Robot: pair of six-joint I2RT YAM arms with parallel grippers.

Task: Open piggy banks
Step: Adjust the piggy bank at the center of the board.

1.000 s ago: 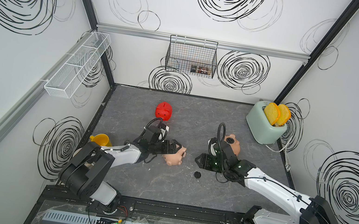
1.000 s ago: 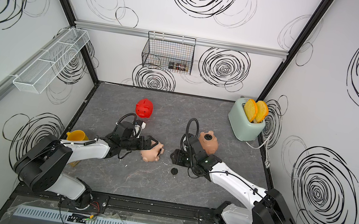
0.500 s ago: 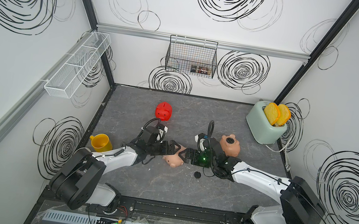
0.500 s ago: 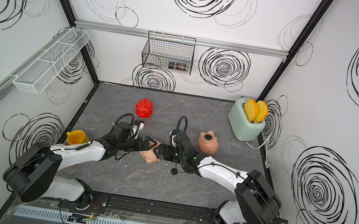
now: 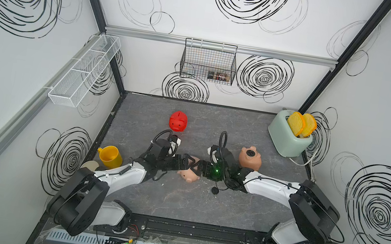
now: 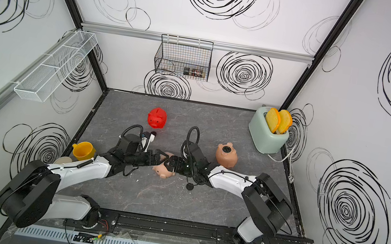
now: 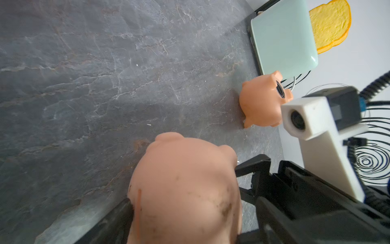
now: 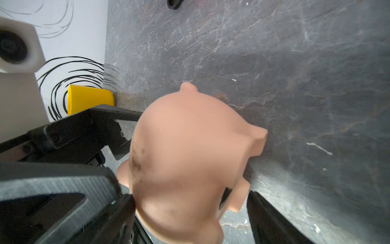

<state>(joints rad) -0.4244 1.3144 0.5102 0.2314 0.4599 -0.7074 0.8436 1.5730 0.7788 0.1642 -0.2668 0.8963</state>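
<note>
The pale pink piggy bank (image 5: 190, 174) sits mid-table between both grippers. My left gripper (image 5: 186, 165) is open around its body, and one finger is clear of its side in the left wrist view (image 7: 183, 221). My right gripper (image 5: 199, 169) faces it from the other side and stands open. In the right wrist view (image 8: 190, 211) one finger touches the pig and the other stands clear. The peach-tan piggy bank (image 5: 249, 158) lies belly up behind my right wrist, showing a dark round belly hole. The red piggy bank (image 5: 178, 121) stands farther back. A loose black plug (image 5: 215, 190) lies on the table.
A yellow cup (image 5: 109, 157) and a beige disc (image 5: 90, 164) sit by the left edge under my left arm. A mint toaster (image 5: 288, 134) with toast stands at the back right. A wire basket (image 5: 209, 63) and a white mesh shelf (image 5: 83, 70) hang on the walls.
My right arm has swung left from beside the peach-tan pig to the pale pink pig, its jaws now around it. My left gripper is still open around that pig.
</note>
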